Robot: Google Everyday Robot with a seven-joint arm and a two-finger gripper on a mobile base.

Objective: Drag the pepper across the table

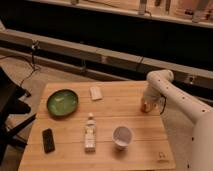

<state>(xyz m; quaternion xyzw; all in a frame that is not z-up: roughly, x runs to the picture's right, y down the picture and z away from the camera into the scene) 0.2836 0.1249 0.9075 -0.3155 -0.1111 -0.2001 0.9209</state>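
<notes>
The pepper shows only as a small orange-red patch on the wooden table, near its right edge at the far side. My gripper points down right on top of it, at the end of the white arm that reaches in from the right. Most of the pepper is hidden under the gripper.
A green bowl sits at the table's left. A white packet lies at the far middle. A small bottle lies on its side in the middle, a white cup to its right, and a black object at the front left.
</notes>
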